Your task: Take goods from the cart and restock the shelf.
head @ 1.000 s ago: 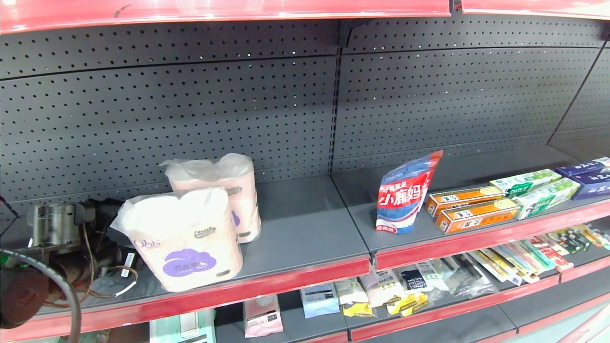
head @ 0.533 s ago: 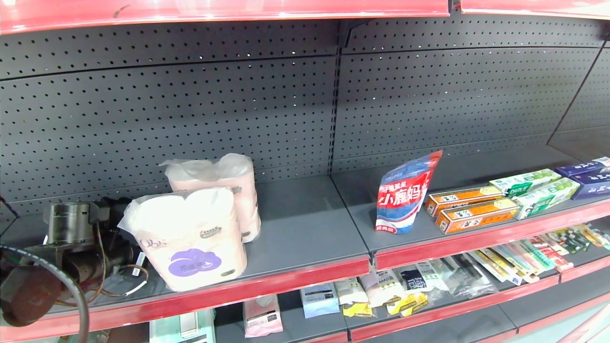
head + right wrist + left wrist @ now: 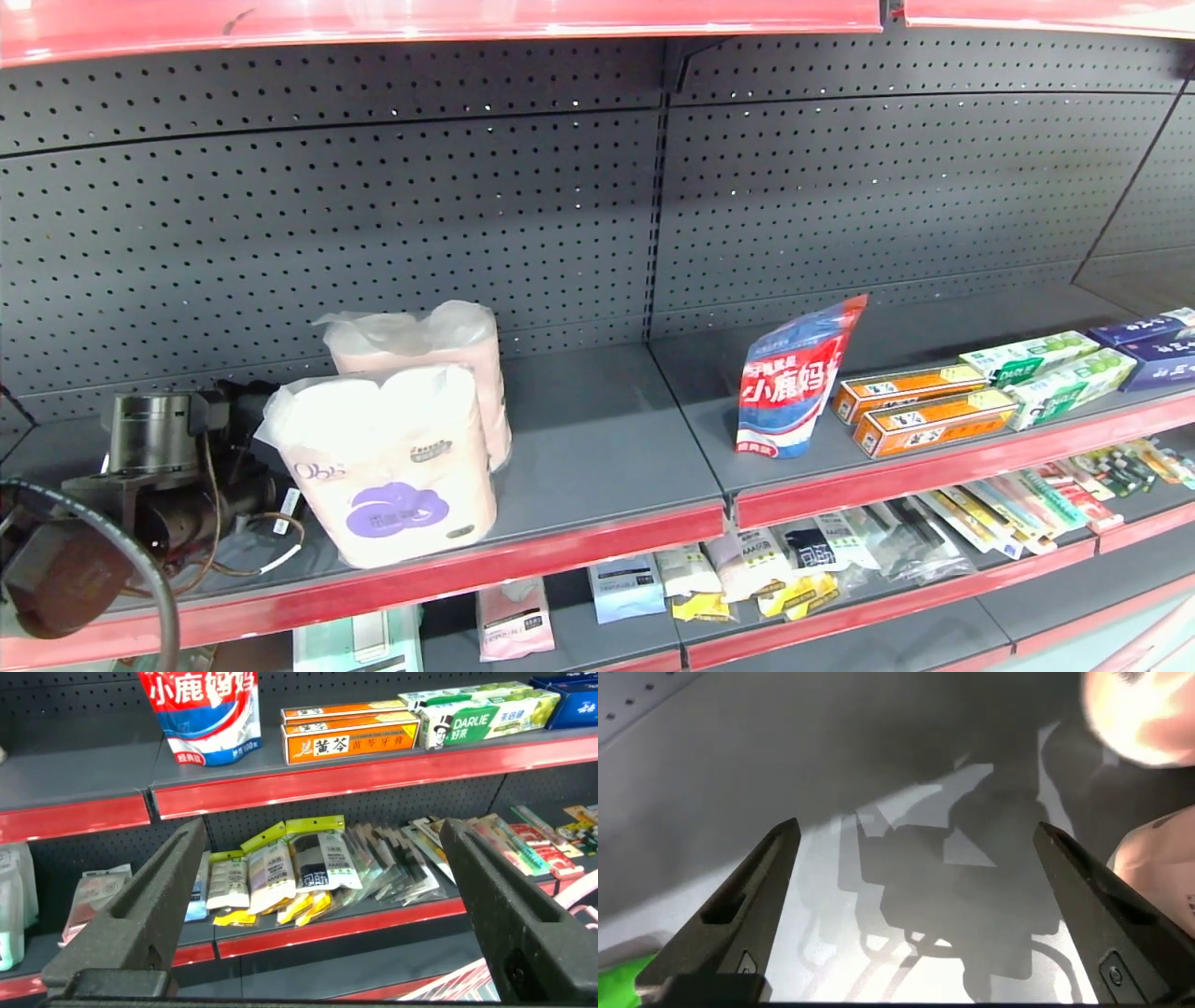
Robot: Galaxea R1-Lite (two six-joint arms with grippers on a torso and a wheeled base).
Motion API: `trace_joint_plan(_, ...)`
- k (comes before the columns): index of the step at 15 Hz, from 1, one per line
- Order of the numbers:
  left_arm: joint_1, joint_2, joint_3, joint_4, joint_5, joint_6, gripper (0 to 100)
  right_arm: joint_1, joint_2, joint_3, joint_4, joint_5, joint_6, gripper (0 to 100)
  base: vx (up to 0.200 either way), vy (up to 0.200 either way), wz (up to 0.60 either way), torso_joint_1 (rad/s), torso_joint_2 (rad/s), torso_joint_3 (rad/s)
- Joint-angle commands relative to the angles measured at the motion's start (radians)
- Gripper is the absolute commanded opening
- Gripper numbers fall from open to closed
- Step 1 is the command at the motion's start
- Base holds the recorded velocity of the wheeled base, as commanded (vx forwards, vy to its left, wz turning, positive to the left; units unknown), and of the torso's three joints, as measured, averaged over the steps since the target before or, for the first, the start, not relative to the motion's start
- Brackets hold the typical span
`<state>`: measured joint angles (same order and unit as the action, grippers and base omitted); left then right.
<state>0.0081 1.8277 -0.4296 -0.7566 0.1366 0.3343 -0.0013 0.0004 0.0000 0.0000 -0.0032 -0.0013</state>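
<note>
Rightward along the shelf went the left tool and the front toilet paper pack since the earlier frame, the pack sitting near the shelf's front edge. That tool was spread apart, gripping nothing, with the pack just beside one finger. A second pack stood just behind. The right tool was also spread apart.

The left gripper hangs over the bare grey shelf with its jaws spread wide. A pale pink pack lies just beside one jaw.
</note>
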Motion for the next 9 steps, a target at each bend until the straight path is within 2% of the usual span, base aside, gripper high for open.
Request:
trace_joint_plan(1,-0.011,-0.001,-0.005,0.0,0.0,-0.001,100,0.0,0.001,0.0,0.0,0.0,0.0,100,0.0,0.0,0.0,0.0,0.0,0.0)
trace_joint_plan(9,-0.023,0.005,-0.006,-0.001,0.0,-0.001,100,0.0,0.0,0.0,0.0,0.0,0.0,100,0.0,0.0,0.0,0.0,0.0,0.0)
